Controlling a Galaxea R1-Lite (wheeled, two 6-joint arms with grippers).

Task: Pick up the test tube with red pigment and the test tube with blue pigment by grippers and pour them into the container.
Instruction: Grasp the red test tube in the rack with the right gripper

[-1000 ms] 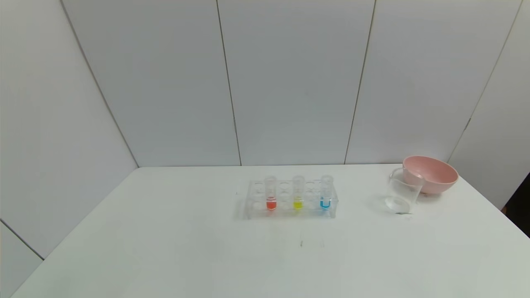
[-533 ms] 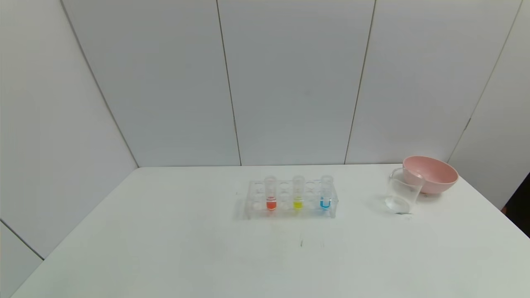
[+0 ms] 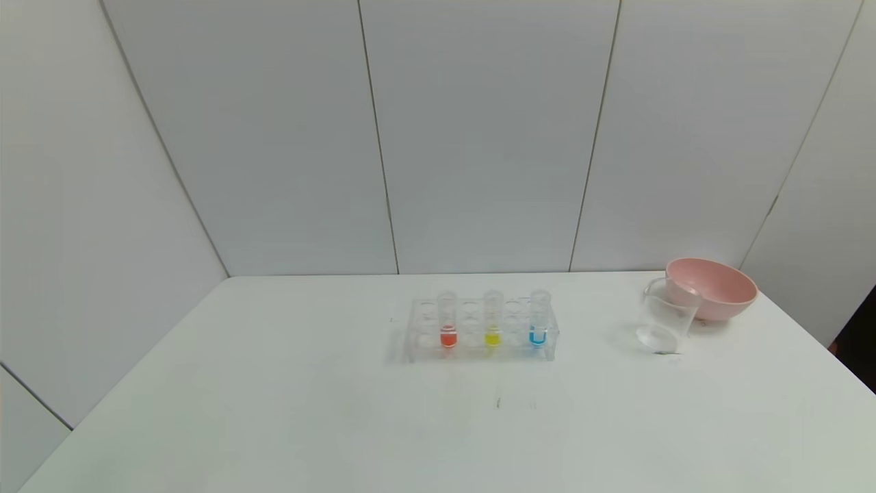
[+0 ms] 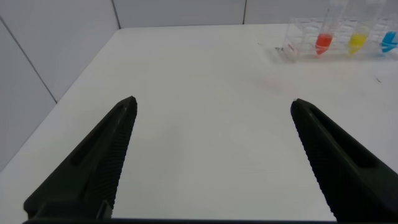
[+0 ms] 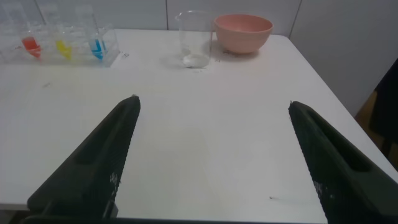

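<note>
In a clear rack (image 3: pixel 414 329) at the table's middle stand the test tube with red pigment (image 3: pixel 447 322) on the left and the test tube with blue pigment (image 3: pixel 538 320) on the right. The container (image 3: pixel 665 317), a clear glass beaker, stands far right. Neither gripper shows in the head view. The left wrist view shows my left gripper (image 4: pixel 212 102) open over bare table, well short of the red tube (image 4: pixel 324 41) and the blue tube (image 4: pixel 389 41). My right gripper (image 5: pixel 212 102) is open too, short of the container (image 5: pixel 194 38), the red tube (image 5: pixel 29 45) and the blue tube (image 5: pixel 97 47).
A tube with yellow liquid (image 3: pixel 493 322) stands between the red and blue ones. A pink bowl (image 3: pixel 715 286) sits right behind the beaker near the table's right edge. White wall panels close off the back and left. The white table (image 3: pixel 274 411) spreads in front of the rack.
</note>
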